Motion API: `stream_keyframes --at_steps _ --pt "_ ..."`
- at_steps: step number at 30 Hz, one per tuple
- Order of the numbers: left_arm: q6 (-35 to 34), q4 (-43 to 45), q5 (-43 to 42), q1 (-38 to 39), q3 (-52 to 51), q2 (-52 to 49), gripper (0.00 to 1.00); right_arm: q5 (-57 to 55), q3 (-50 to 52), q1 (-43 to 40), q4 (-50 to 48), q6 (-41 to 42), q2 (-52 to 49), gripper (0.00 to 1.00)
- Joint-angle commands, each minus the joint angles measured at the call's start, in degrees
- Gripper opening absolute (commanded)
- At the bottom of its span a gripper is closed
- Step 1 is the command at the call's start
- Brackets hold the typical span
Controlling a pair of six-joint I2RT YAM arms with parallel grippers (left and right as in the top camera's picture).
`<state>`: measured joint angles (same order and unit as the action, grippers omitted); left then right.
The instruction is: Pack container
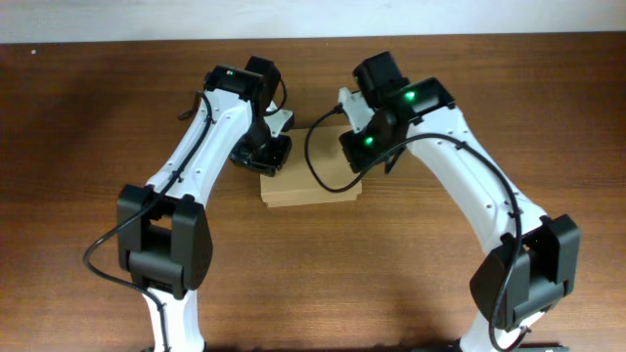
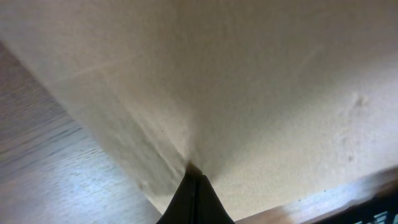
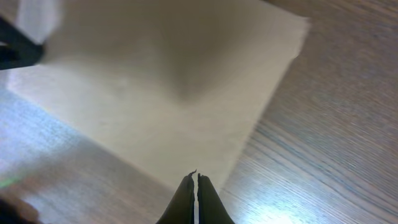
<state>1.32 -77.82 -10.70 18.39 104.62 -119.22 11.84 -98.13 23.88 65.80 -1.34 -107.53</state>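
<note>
The container point(image 1: 311, 186) is a tan cardboard box lying flat and closed on the wooden table, partly hidden under both arms in the overhead view. My left gripper point(image 1: 262, 156) is over its left end; in the left wrist view its shut fingertips point(image 2: 193, 171) press on the tan lid point(image 2: 261, 93). My right gripper point(image 1: 362, 147) is over its right end; in the right wrist view its shut fingertips point(image 3: 193, 180) hang just above the box's near edge point(image 3: 161, 106), holding nothing. No pens or tape roll show.
The brown wooden table point(image 1: 98, 117) stretches to both sides and in front of the box. A white wall edge point(image 1: 313, 20) runs along the back. Black cables loop off both arms, the right arm's over the box.
</note>
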Motion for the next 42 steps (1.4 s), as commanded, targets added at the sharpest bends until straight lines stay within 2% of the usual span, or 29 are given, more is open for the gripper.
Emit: stream_keyframes --at_steps 1,13,17,20,25,31,34,36,39,42 --pt "0.83 0.59 -1.01 0.04 -4.02 -0.17 0.02 -1.68 0.87 1.03 -0.22 0.15 -1.29 0.04" --pt "0.83 2.08 -1.14 0.04 -5.90 -0.17 0.02 -1.99 8.63 0.85 -6.80 0.13 -6.32 0.04" --pt "0.83 1.95 -1.11 -0.07 -5.14 -0.11 0.02 -2.01 6.36 0.42 -6.23 -0.11 -5.90 0.04" --pt "0.83 0.11 -1.07 -0.55 -1.73 0.20 0.02 -3.37 1.14 -0.35 -4.37 -0.11 -4.11 0.04" --pt "0.28 -3.13 2.05 -2.67 9.81 1.31 0.02 -15.54 -11.63 -1.68 0.98 -0.11 -1.09 0.04" --pt "-0.50 -12.94 10.71 -5.51 31.71 1.84 0.02 -21.20 -32.37 -2.54 11.13 -0.13 -0.07 0.04" --pt "-1.46 -18.62 13.62 -6.75 43.95 1.84 0.07 -24.33 -43.76 -2.51 16.92 -0.28 -0.07 0.04" --pt "-2.21 -18.86 13.09 -7.67 49.24 3.06 0.09 -25.18 -49.48 -2.43 20.20 0.48 0.55 0.04" --pt "-2.19 -18.86 14.40 -7.87 51.04 6.75 0.10 -25.24 -49.81 -2.54 20.65 0.85 4.59 0.04" --pt "-2.21 -18.86 15.69 -8.09 49.07 11.34 0.11 -25.44 -44.85 -2.54 19.23 1.46 10.64 0.04"
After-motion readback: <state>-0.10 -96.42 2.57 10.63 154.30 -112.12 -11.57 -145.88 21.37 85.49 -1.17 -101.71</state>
